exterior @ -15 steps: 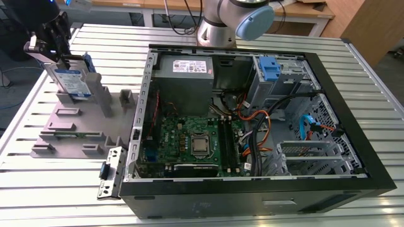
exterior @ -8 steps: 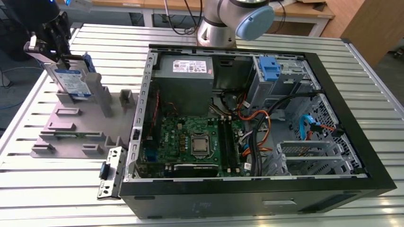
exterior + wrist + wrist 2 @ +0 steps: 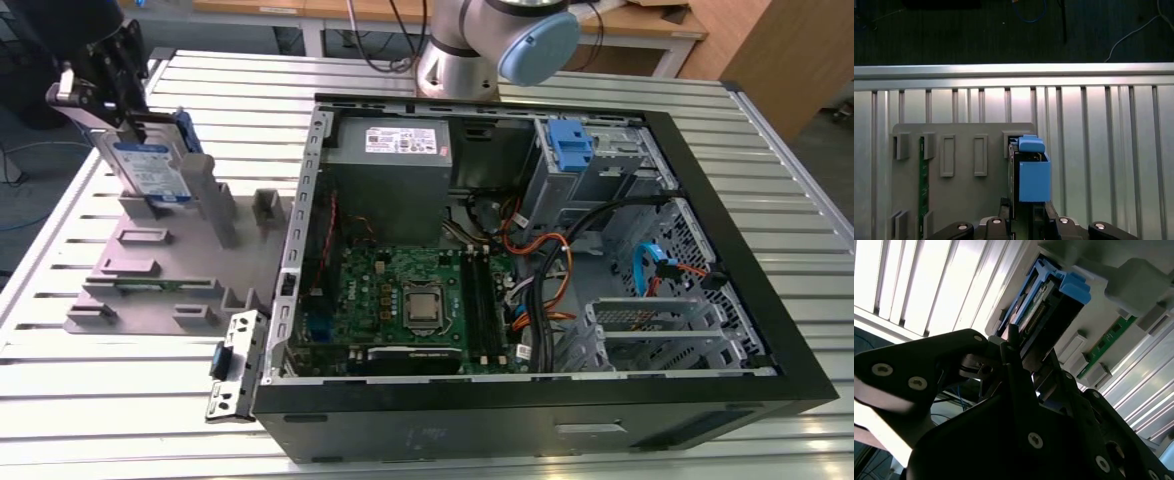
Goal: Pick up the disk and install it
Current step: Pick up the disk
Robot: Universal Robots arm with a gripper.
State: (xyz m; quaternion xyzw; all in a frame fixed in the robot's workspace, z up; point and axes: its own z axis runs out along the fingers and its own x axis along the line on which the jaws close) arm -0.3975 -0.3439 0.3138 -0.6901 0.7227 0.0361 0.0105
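The disk [image 3: 144,168], a silver-grey drive with a white-and-blue label and blue rails, stands upright at the far end of the grey fixture plate [image 3: 147,270], at the exterior view's left. My gripper [image 3: 134,128] comes down on its top edge, with a black finger on each flat side, and looks shut on it. In the first wrist view the disk [image 3: 1033,177] is seen edge-on, its blue bracket between my fingers [image 3: 1004,220]. In the second wrist view the disk [image 3: 1054,300] runs away from the gripper [image 3: 1024,355] toward the plate.
The open computer case [image 3: 747,300] lies at the exterior view's right, with a motherboard [image 3: 400,300], a grey power supply [image 3: 394,150] and a drive cage with a blue latch [image 3: 570,145]. A green memory stick [image 3: 147,287] sits in the fixture plate. A metal bracket [image 3: 234,365] lies beside the case.
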